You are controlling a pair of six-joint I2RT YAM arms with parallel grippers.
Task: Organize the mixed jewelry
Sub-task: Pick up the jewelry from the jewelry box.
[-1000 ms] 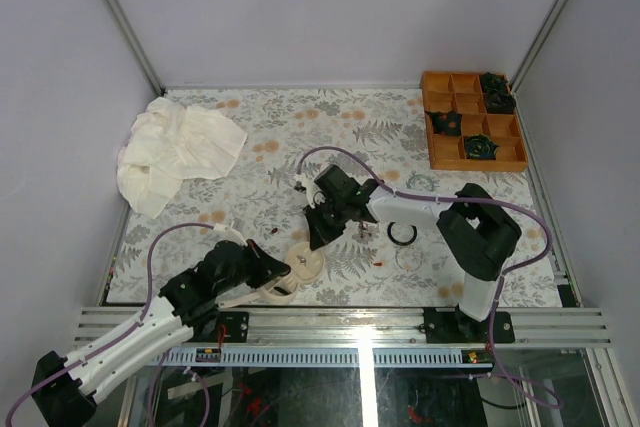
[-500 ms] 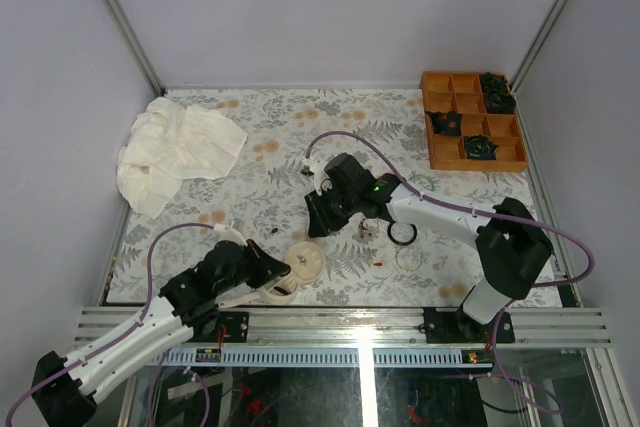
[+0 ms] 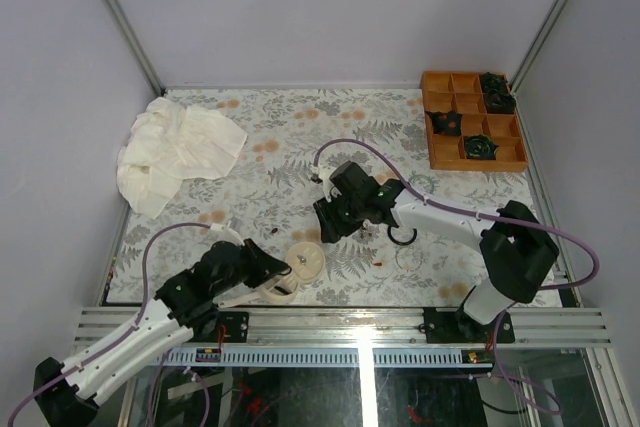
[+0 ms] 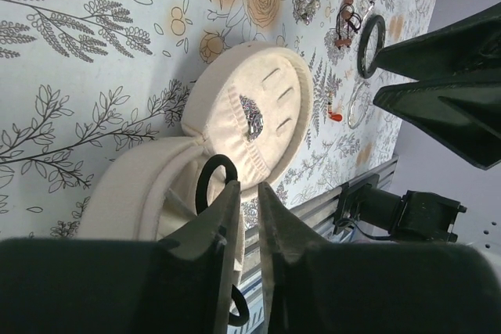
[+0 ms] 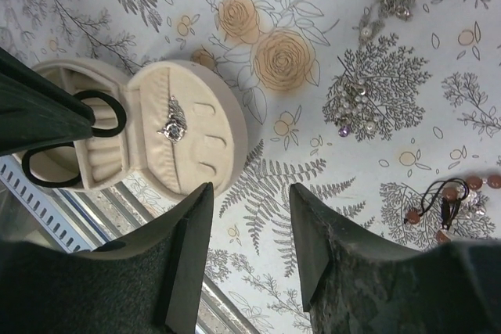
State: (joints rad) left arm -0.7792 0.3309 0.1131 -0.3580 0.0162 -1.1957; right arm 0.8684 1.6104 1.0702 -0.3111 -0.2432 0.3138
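Note:
An open cream round box lies at the near edge, lid [image 3: 306, 263] beside base [image 3: 272, 290]. Its lid holds a stone ring [image 5: 174, 127], also in the left wrist view [image 4: 252, 115]. Two black rings [image 5: 102, 111] lie in the base. My left gripper [image 3: 283, 269] [image 4: 249, 185] is over the base, jaws a thin slit apart with nothing seen between them. My right gripper [image 3: 325, 230] [image 5: 250, 189] is open and empty above the mat, just right of the lid. A black ring [image 3: 403, 235], clear hoop [image 3: 410, 259], teal bracelet [image 3: 420, 183] and reddish bit [image 3: 379, 264] lie on the mat.
A white cloth [image 3: 175, 152] lies at the back left. An orange compartment tray [image 3: 472, 145] with dark pieces stands at the back right. A brown bead cord [image 5: 446, 201] and pearl cluster [image 5: 356, 119] lie on the mat. A metal rail [image 3: 360, 325] runs along the near edge.
The right arm's elbow has swung out to the right and its gripper has shifted slightly right and farther back. The left arm and the box have not moved.

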